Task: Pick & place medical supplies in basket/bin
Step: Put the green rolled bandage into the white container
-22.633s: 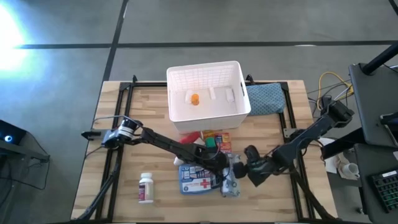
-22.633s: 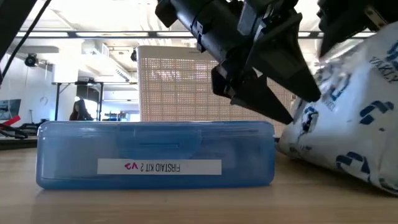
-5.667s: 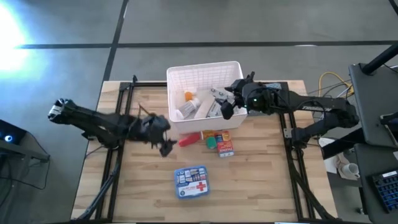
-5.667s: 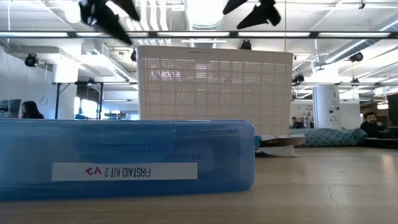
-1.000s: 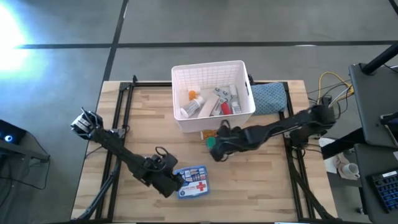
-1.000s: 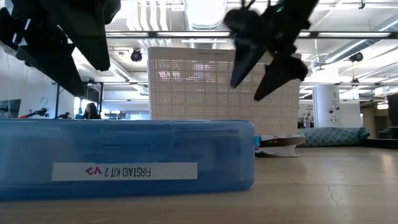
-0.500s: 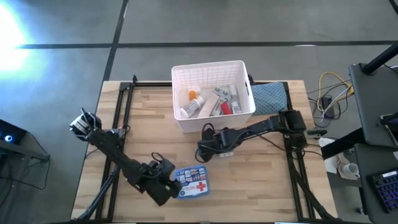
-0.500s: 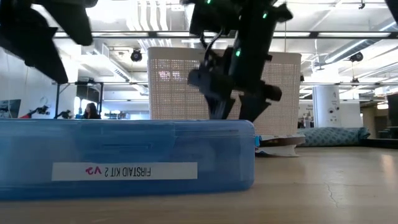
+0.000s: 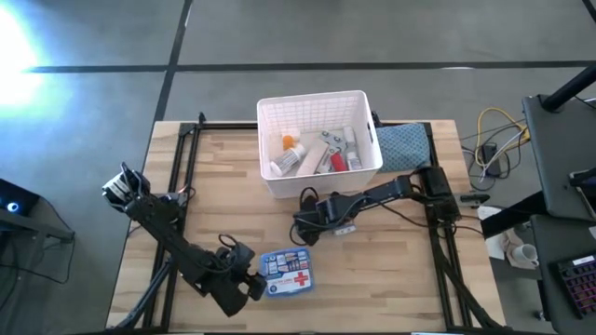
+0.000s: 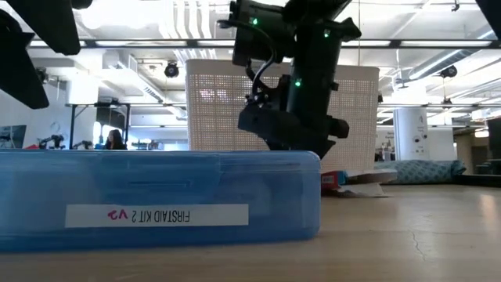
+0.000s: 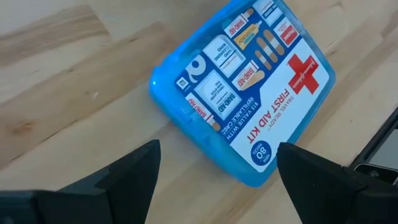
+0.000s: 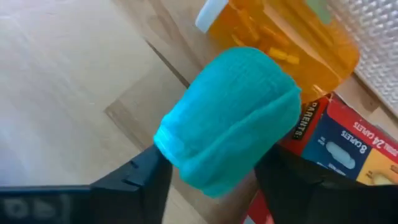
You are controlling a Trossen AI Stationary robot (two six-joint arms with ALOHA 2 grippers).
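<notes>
The blue first-aid kit (image 9: 287,273) (image 11: 249,93) lies flat near the table's near edge, its side filling the low view (image 10: 156,204). My left gripper (image 9: 253,282) (image 11: 214,165) hovers open just left of it. A teal roll (image 12: 227,124) lies on the table in front of the white basket (image 9: 317,104), beside an orange vial (image 12: 286,43) and a red box (image 12: 336,146). My right gripper (image 9: 304,226) (image 12: 214,171) is low over the roll, open, one finger on each side of it. The basket holds a white bottle (image 9: 282,165), an orange vial and packets. My right gripper comes at the teal roll slanting down from the table's right, its fingers (image 12: 146,174) across the roll's two sides. The roll rests on the table. Whether the fingers touch it, I cannot tell.
A blue-grey folded cloth (image 9: 402,144) lies right of the basket. Black frame rails (image 9: 177,186) run along the table's left and right sides. Bare wood lies left of the basket and right of the kit. People show far back in the room.
My right gripper has moved toward the table's left and come down over the teal roll. My left gripper has drawn a little toward the near-left corner, beside the kit. The kit and basket have stayed put.
</notes>
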